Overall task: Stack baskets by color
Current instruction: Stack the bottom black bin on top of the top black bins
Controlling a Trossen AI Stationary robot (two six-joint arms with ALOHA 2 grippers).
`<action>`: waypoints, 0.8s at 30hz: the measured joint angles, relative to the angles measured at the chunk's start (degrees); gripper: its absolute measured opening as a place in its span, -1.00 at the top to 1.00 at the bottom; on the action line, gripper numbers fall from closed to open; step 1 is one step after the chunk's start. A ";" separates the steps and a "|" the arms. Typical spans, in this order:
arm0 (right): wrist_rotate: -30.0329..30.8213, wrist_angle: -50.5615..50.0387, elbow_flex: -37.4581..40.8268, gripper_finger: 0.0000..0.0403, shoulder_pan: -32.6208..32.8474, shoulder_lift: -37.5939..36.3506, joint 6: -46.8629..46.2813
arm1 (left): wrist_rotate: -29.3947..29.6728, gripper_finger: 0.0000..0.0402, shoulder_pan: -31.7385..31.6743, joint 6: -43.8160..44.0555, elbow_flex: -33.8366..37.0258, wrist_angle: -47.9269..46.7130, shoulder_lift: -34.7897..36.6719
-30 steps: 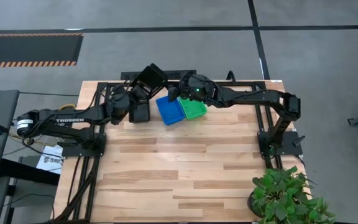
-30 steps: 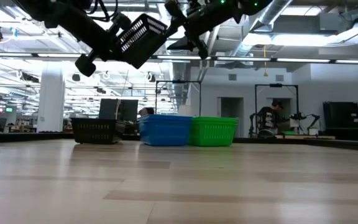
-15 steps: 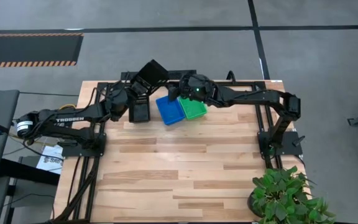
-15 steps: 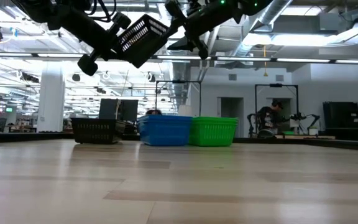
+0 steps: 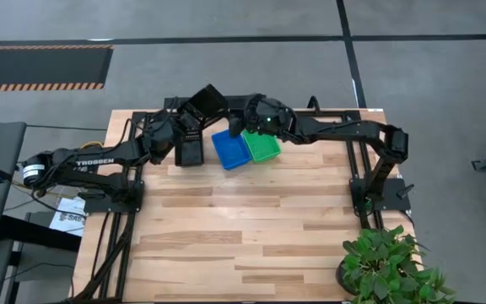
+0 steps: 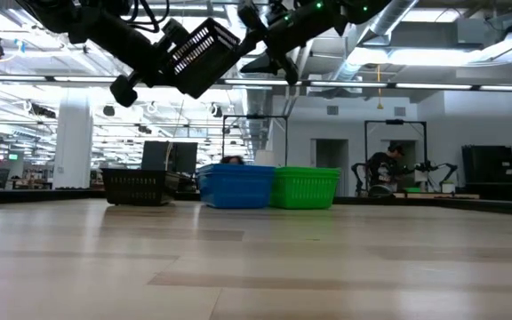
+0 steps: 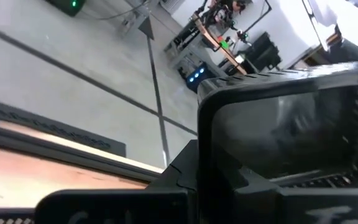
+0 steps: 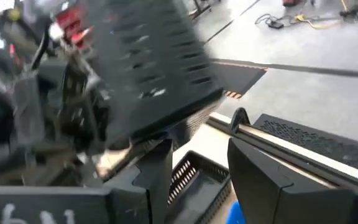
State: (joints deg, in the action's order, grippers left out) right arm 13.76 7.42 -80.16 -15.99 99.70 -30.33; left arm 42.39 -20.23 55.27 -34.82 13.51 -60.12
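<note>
A black basket (image 5: 205, 102) hangs tilted high above the table's far left, with my left gripper (image 5: 184, 123) shut on it; the low view shows the black basket (image 6: 201, 52) well clear of the table. Beneath it a black basket stack (image 5: 190, 151) rests on the table, with a blue basket stack (image 5: 231, 149) and a green one (image 5: 265, 148) in a row beside it. My right gripper (image 5: 236, 125) hovers open just right of the raised basket, above the blue stack. Nothing is between its fingers (image 8: 160, 171). My left gripper holds the raised black basket by the end nearest the arm (image 6: 174, 60), coming at it almost level from the table's left. The gripper's body and the basket's wall (image 7: 272, 124) hide the fingers' exact place. The basket juts out past the fingers, tilted and lifted clear.
The three stacks stand close together along the far edge, between the two arm mounts. A potted plant (image 5: 391, 263) stands at the near right corner. The wide wooden tabletop (image 5: 243, 228) in front of the stacks is bare.
My left gripper has rolled a little with the black basket. The basket's free end has swung slightly toward the far edge, still high above the table. My right gripper has kept its opening.
</note>
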 joint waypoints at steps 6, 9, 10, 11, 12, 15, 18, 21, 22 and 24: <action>1.23 -1.77 0.00 0.13 0.59 -0.02 7.55 | 1.05 1.00 0.00 -1.97 -0.01 -0.56 0.00; 1.42 -1.57 0.00 0.13 0.55 -0.07 7.55 | 1.90 1.00 0.00 0.36 -0.01 -0.02 0.00; 1.42 -1.57 0.00 0.13 0.58 -0.09 7.41 | 2.18 1.00 0.00 0.73 -0.01 0.16 0.00; 1.42 -1.58 0.00 0.13 0.81 -0.09 7.29 | 2.48 1.00 0.00 1.01 -0.01 0.21 0.00; 1.40 -1.61 0.00 0.13 1.01 -0.09 7.31 | 2.54 1.00 0.00 1.32 0.00 0.22 0.00; 1.39 -1.59 0.00 0.13 1.51 -0.09 6.92 | 2.64 1.00 0.00 2.21 -0.01 0.73 0.00; 1.39 -1.59 0.00 0.13 2.12 -0.09 6.40 | 2.64 1.00 0.00 2.30 -0.01 1.12 0.00; 1.67 -1.19 0.00 0.13 2.51 -0.09 6.43 | 2.30 1.00 0.00 2.87 -0.01 1.15 0.00; 1.95 -0.95 0.00 0.13 2.42 -0.09 6.41 | 1.77 1.00 0.00 2.91 -0.01 1.29 0.00; 2.31 -0.12 0.00 0.13 2.15 -0.09 6.41 | 0.88 1.00 0.10 2.91 -0.01 1.65 0.00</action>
State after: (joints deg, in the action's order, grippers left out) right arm 16.07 7.30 -80.16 -13.83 99.61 -23.92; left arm 43.27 -20.13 58.18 -34.83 15.16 -60.12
